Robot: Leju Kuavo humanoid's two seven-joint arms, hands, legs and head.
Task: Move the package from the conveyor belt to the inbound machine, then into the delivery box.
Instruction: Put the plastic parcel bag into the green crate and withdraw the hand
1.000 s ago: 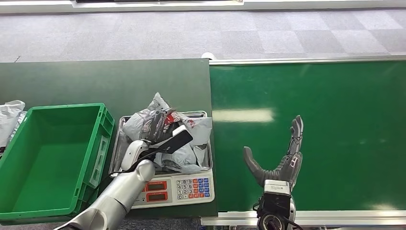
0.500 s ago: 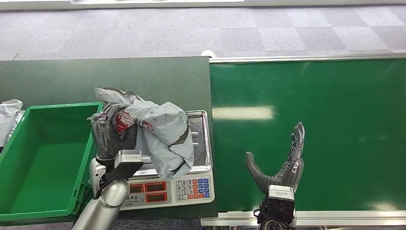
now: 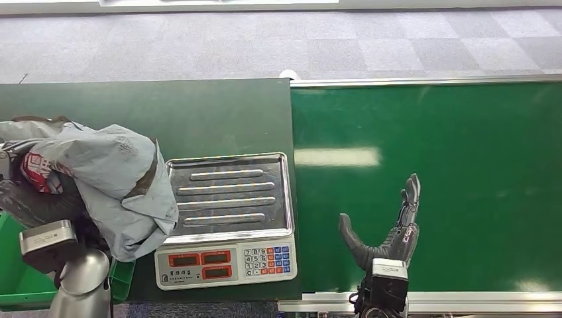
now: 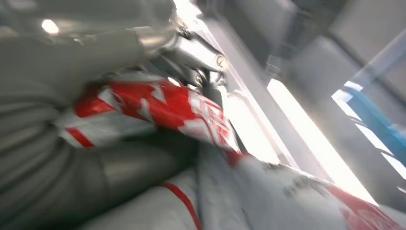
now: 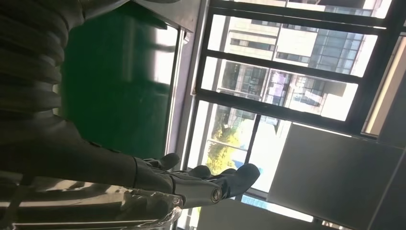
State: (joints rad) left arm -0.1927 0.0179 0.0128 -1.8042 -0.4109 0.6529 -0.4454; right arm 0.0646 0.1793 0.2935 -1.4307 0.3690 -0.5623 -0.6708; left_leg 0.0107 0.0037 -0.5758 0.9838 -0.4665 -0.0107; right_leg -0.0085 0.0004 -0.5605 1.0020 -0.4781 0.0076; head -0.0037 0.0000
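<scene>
Near left, left hand: one left hand (image 3: 41,205) grips one grey package (image 3: 109,175), its dark fingers wrapped on the bag's red-and-white printed end; the left wrist view is blurred but has that red print (image 4: 158,105) pressed against the hand.
Near left, package: one crumpled grey bag, lifted off the scale and held over the right end of the green box, its loose skirt hanging just beside the scale's left edge.
Near left, box: one green delivery box (image 3: 26,291), mostly hidden under the hand and the bag; a corner and a strip of rim can be seen.
Near centre, scale: one inbound machine (image 3: 228,255), a weighing scale with three red displays and one keypad on its near face, and one ribbed steel tray (image 3: 228,195) with nothing on it.
Near right, right hand: one right hand (image 3: 388,228) held above the belt's near edge, fingers straight and together, thumb spread out to the left, holding nothing; the right wrist view has the fingers (image 5: 210,184) extended the same way.
Right, belt: one green conveyor belt (image 3: 464,165), bare, with a light glare near its left end.
Far: one dark green tabletop (image 3: 166,112) behind the scale, then grey carpet tiles (image 3: 265,46).
</scene>
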